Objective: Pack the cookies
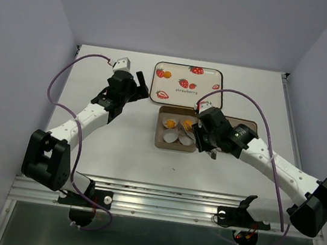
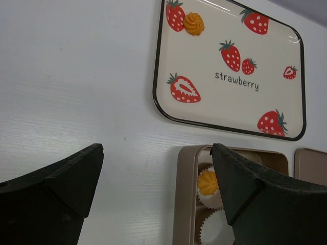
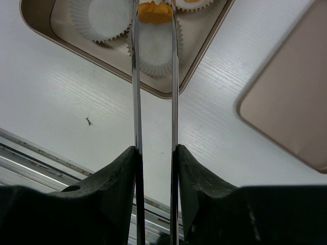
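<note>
One orange cookie (image 1: pixel 167 74) lies on the strawberry tray (image 1: pixel 209 80), also in the left wrist view (image 2: pixel 194 23). Two cookies (image 1: pixel 168 122) (image 1: pixel 186 124) sit in white paper cups in the tan box (image 1: pixel 158 135). My right gripper (image 3: pixel 156 150) is shut on metal tongs (image 3: pixel 137 76). The tong tips pinch a fourth cookie (image 3: pixel 155 11) just above an empty white cup (image 3: pixel 153 48) in the box. In the top view the right gripper (image 1: pixel 201 137) is at the box's right side. My left gripper (image 2: pixel 156 153) is open and empty over the table, left of the box (image 2: pixel 184 194).
The tan box lid (image 3: pixel 291 107) lies flat right of the box, partly under my right arm. Another empty white cup (image 3: pixel 99 18) sits in the box. A small dark crumb (image 3: pixel 89 121) lies on the white table near the front metal rail.
</note>
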Robot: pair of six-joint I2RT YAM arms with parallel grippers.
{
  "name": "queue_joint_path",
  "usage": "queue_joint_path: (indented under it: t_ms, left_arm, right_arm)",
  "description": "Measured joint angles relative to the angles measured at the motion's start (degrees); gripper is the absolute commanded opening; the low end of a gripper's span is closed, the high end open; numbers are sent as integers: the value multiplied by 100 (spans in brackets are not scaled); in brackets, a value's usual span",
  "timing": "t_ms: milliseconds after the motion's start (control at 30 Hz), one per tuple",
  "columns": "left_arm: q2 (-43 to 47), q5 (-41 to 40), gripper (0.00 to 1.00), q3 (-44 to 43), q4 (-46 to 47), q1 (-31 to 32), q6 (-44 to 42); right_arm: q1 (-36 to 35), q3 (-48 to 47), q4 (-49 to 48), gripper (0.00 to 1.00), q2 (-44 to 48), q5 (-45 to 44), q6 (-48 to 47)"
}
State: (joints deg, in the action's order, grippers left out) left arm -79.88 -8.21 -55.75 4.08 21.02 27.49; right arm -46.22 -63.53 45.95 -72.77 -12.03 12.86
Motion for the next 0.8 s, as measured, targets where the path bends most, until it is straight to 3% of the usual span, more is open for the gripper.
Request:
queue_joint_path:
  t_ms: [467,800]
  left_arm:
    - [0,-28,99,0,0,2,0]
    - [0,-92,99,0,2,37,0]
  right_arm:
    - [0,275,-39,36,35,22,7]
    - [0,328,-57,42,44,26,46]
